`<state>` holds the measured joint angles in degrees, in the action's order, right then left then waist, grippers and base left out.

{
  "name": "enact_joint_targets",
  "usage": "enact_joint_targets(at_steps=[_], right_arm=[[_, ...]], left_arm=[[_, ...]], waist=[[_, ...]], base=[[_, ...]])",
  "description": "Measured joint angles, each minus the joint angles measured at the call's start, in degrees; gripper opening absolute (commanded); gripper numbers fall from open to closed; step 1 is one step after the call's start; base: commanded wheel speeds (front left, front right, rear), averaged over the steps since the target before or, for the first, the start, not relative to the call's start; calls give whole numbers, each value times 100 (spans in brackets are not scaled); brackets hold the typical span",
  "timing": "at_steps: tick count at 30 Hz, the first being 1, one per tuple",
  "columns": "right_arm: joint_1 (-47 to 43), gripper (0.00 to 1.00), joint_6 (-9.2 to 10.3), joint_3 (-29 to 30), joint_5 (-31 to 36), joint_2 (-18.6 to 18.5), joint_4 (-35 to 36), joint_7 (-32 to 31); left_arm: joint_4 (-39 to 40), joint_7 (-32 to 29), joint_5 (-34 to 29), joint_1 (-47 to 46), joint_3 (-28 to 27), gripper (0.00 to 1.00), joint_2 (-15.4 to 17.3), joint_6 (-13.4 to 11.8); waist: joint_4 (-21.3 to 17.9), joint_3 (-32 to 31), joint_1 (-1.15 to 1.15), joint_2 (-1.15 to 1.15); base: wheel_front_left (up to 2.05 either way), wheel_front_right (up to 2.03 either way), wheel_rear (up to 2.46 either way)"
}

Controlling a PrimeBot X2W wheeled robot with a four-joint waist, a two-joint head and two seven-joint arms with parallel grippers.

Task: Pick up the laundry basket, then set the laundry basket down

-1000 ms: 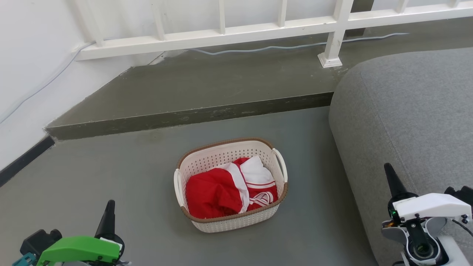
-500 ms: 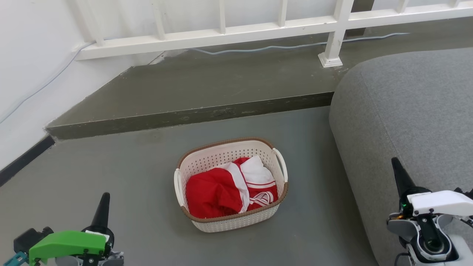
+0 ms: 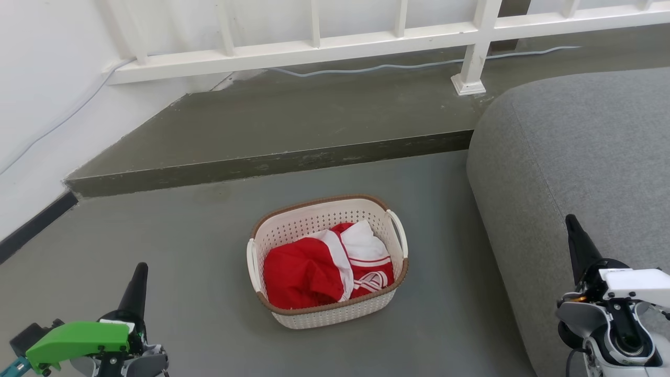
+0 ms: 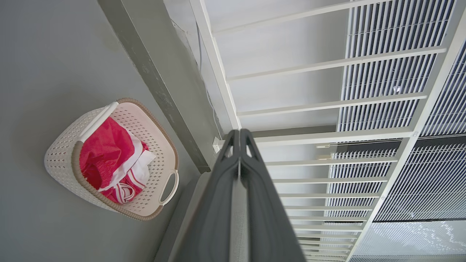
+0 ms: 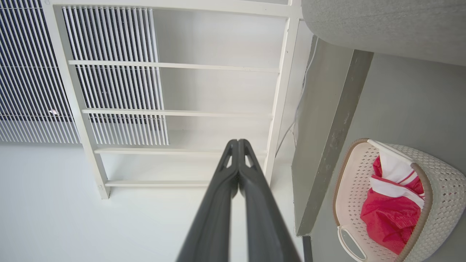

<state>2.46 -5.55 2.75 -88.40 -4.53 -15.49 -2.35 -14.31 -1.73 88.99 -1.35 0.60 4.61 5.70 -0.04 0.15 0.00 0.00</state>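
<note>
- While the laundry basket sits on the floor in the head view, clothes inside, your left claw and right claw hang well apart from it, one to either side.
- Left wrist view: the left claw is clenched on nothing, with the basket off to one side of it.
- Right wrist view: the right claw is clenched too, and empty. Reach in like this and, I judge, the fingers will shove the light basket aside. The sofa near the basket could snag your right arm.
</note>
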Motion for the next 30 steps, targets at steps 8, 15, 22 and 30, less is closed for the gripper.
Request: enact_joint_targets(at_steps=[8,15,22,30], right_arm=[[69,0,-100,186,-510,33,-4,-132],[69,0,-100,203,-570,47,-8,-132],[69,0,-100,207,-570,47,-15,-132],[69,0,-100,209,-570,48,-29,-133]], left_arm=[[-54,-132,516,-66,-99,0,-1,85],[-70,-133,617,-116,-119,0,-1,86],[-94,-133,617,-119,-122,0,-1,86],[-107,-157,617,-123,-129,0,-2,87]], waist=[[3,3,0,0],[4,3,0,0],[4,2,0,0],[3,1,0,0]], base=[[0,0,0],[0,0,0],[0,0,0],[0,0,0]])
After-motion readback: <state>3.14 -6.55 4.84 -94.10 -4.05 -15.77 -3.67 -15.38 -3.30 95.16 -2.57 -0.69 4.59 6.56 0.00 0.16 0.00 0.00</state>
